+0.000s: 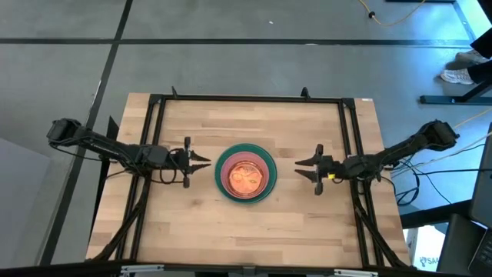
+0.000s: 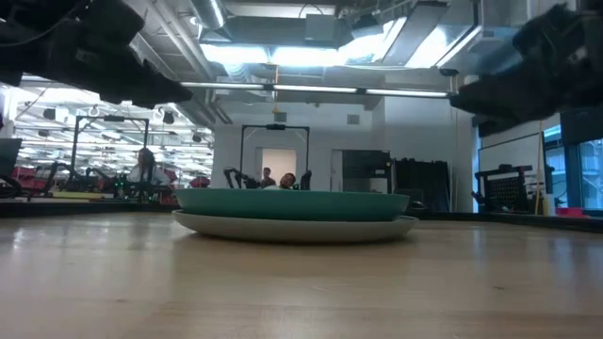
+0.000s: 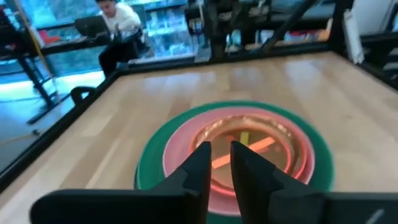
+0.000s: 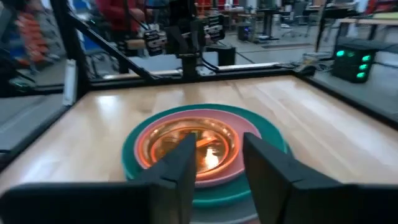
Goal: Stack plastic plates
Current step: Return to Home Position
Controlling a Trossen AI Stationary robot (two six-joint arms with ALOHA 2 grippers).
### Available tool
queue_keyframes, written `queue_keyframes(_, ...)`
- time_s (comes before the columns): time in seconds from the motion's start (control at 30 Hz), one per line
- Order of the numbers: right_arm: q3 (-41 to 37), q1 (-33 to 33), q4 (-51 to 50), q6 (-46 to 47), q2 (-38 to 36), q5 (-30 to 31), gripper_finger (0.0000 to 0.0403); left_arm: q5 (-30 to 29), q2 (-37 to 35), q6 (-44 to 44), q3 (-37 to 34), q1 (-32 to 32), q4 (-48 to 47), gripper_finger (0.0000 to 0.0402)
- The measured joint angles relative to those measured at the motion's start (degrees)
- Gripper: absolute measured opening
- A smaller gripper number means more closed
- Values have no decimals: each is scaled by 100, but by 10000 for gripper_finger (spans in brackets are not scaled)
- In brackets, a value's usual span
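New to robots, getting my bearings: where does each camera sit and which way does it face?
High view: above the table, facing straight down; both arms, left pincer and right pincer flanking the plate stack.
Low view: table-top height, level at the stack's side; arms dark overhead.
Left wrist view: on that wrist, past its fingers toward the stack.
Right wrist view: likewise; left arm beyond.
All share the stack.

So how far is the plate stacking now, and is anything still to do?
The stacking looks done: one pile of plates stands at the table's middle, an orange plate on top, and no loose plate shows. Nothing is in hand: the left gripper and the right gripper flank the pile, both open and empty. Only parking the arms seems left.
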Motion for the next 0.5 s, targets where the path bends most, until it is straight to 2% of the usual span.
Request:
queue_keyframes(0.17, -182, -170, -224, 96, -557, -452, 53, 463, -732, -150, -247, 301, -206, 36)
queue_keyframes(0.3, -179, -157, -438, 68, -800, -462, 9, 574, -1419, -298, -431, 447, -506, 23)
queue_keyframes(0.5, -179, -157, -638, 65, -1045, -479, 15, 582, -2501, -515, -477, 487, -1588, 13)
